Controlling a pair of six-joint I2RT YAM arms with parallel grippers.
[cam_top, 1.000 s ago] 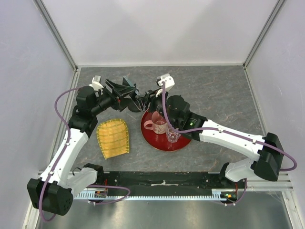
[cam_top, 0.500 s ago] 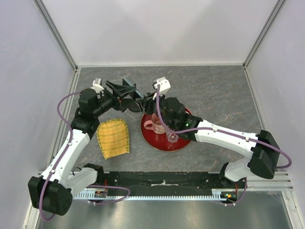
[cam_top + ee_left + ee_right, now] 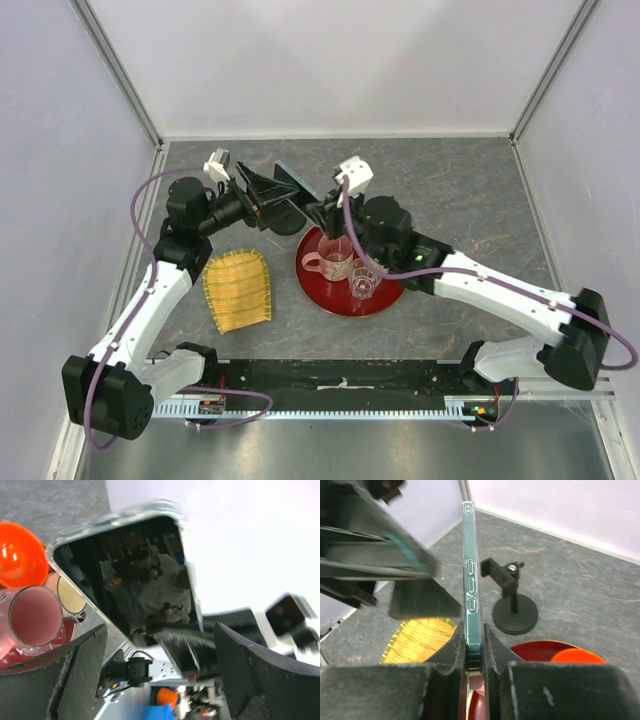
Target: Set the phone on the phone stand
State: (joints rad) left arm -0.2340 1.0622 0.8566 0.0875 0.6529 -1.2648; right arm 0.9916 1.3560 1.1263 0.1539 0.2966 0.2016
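The phone [image 3: 470, 575] is held edge-on and upright in my right gripper [image 3: 476, 652], which is shut on its lower end. In the top view the phone [image 3: 292, 180] hangs in the air between the two grippers. The phone stand [image 3: 514, 611], black with a disc base and a bracket on its post, stands on the table below the phone. My left gripper [image 3: 160, 630] is open, its fingers [image 3: 75, 675] spread wide beside the phone's glossy screen [image 3: 130, 575] without touching it. In the top view the left gripper [image 3: 272, 190] and the phone hide part of the stand.
A round red tray [image 3: 322, 295] holds a pink cup [image 3: 330, 262] and a clear glass [image 3: 362, 283]. A yellow woven mat [image 3: 238, 288] lies to its left. Walls enclose the table on three sides.
The right gripper has moved a little right and away with the phone. The left gripper has opened wider, its fingers now apart from the phone.
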